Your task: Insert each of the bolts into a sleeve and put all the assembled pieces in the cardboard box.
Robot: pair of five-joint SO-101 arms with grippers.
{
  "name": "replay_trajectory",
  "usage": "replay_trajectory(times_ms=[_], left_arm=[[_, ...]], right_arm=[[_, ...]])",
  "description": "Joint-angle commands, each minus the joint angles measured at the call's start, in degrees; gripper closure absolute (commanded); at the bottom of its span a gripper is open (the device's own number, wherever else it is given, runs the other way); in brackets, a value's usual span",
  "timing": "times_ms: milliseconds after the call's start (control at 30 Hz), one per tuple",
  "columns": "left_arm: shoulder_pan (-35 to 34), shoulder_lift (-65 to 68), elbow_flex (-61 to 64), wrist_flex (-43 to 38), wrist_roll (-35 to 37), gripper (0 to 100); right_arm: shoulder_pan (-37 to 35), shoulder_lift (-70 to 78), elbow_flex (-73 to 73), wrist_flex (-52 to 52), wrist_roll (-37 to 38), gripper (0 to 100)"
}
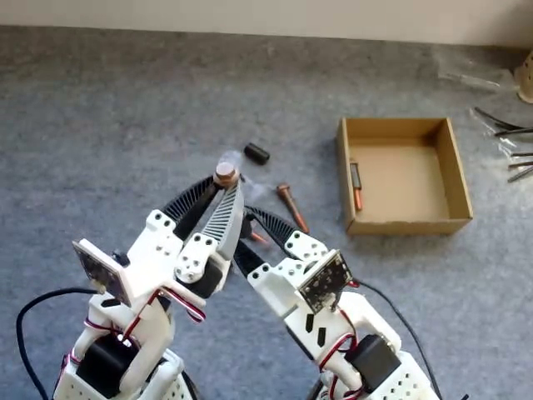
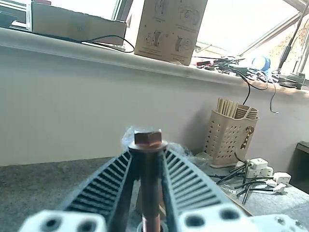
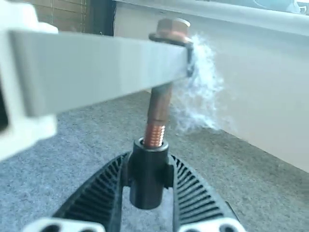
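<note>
My left gripper (image 1: pixel 225 185) is shut on a copper bolt (image 1: pixel 226 174), held upright with its hex head (image 2: pixel 147 138) on top. Right below it my right gripper (image 3: pixel 148 166) is shut on a black sleeve (image 3: pixel 147 181). The bolt's threaded tip (image 3: pixel 154 135) sits in the sleeve's top opening. In the high view the right gripper (image 1: pixel 246 227) lies partly under the left fingers. A loose bolt (image 1: pixel 293 207) and a loose black sleeve (image 1: pixel 256 153) lie on the grey carpet. The cardboard box (image 1: pixel 454 171) at the right holds one assembled piece (image 1: pixel 356 185).
Another small copper part (image 1: pixel 258 237) lies between the right gripper's fingers and the carpet. Black cables with white plugs lie at the right edge beyond the box. A pale slotted holder (image 2: pixel 231 137) stands by the back wall.
</note>
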Motion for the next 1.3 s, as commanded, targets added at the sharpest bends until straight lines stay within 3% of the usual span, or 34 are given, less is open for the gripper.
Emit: replay_trajectory(times_ms=[0, 167, 467, 600, 833, 1100, 1267], left_arm=[[0.57, -0.04, -0.75, -0.44, -3.08, 97], [0.66, -0.04, 0.13, -0.44, -4.92, 80], [0.4, -0.04, 0.31, -0.7, -5.01, 80], [-3.21, -0.04, 0.31, -0.7, -5.01, 80], [-8.66, -0.04, -1.27, -0.79, -4.57, 80], [-14.46, -0.04, -0.75, -0.44, -4.57, 81], [-18.42, -0.04, 4.18, -0.44, -4.57, 97]], right_arm=[[-0.31, -0.92, -4.09, -0.13, 0.7, 99.4], [-0.31, -0.92, -4.0, -0.13, 0.7, 99.4], [-0.31, -0.92, -3.91, -0.13, 0.7, 99.4], [-0.22, -0.92, -3.91, -0.04, 0.7, 99.4], [8.66, -0.48, -3.91, 0.13, 0.26, 99.4], [13.58, -0.31, -6.81, 10.24, 0.18, 99.4], [21.58, -0.22, -14.73, 20.62, 0.26, 99.4]])
